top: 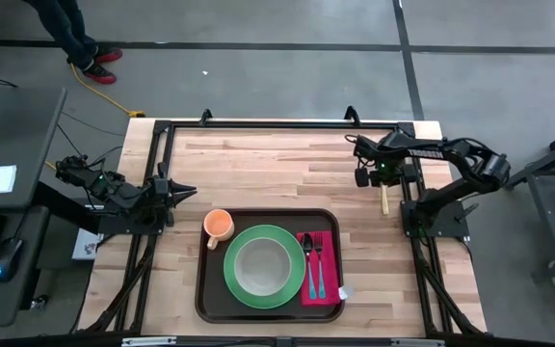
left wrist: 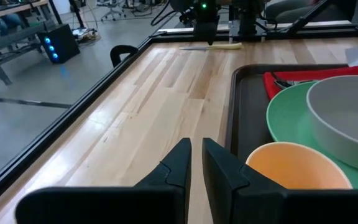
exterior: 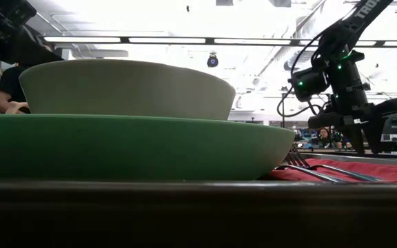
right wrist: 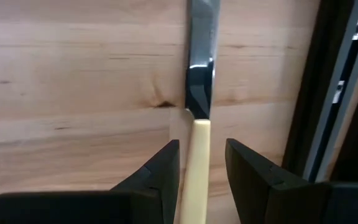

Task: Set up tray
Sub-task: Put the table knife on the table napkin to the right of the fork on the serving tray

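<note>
The dark brown tray (top: 205,299) lies at the table's near middle. It carries a green plate (top: 297,289) with a pale bowl (top: 262,265) on it, an orange cup (top: 218,226) at its far left corner, and a red napkin (top: 326,289) with a fork (top: 318,260) and a spoon (top: 307,265). A knife (top: 384,200) with a cream handle (right wrist: 196,168) lies flat on the wood at the far right. My right gripper (right wrist: 202,149) points down over it, open, one finger on each side of the handle. My left gripper (left wrist: 196,152) waits at the left, open by a narrow gap.
A black frame rail (top: 277,123) runs round the table's left, far and right sides; the knife lies close to the right rail (right wrist: 328,93). Bare wood (top: 277,164) spreads between the tray and the far rail. A person's legs (top: 80,39) show on the floor beyond.
</note>
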